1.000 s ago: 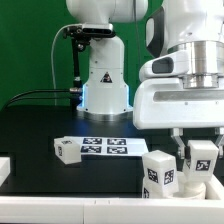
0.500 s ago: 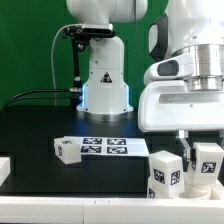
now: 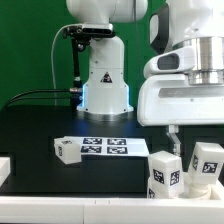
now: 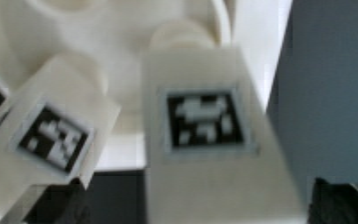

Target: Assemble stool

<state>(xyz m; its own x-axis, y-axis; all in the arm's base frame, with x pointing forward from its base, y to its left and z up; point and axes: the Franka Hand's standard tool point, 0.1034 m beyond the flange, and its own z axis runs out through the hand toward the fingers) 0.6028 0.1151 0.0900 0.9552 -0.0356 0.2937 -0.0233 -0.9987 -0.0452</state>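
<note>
Stool legs [image 4: 202, 100], blurred and cropped close-up.

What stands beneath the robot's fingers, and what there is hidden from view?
Two white tagged stool legs stand below the fingers: one leg and, on the exterior view's right, another leg. Whatever sits between and behind them cannot be made out.

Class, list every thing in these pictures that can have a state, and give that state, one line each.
claw: open, holding nothing
leg under claw: upright between the claw's fingers, not gripped
leg beside it: upright, untouched, attached to the seat
third leg: apart from the others, loose, beside the marker board
marker board: lying flat, nothing on it
</note>
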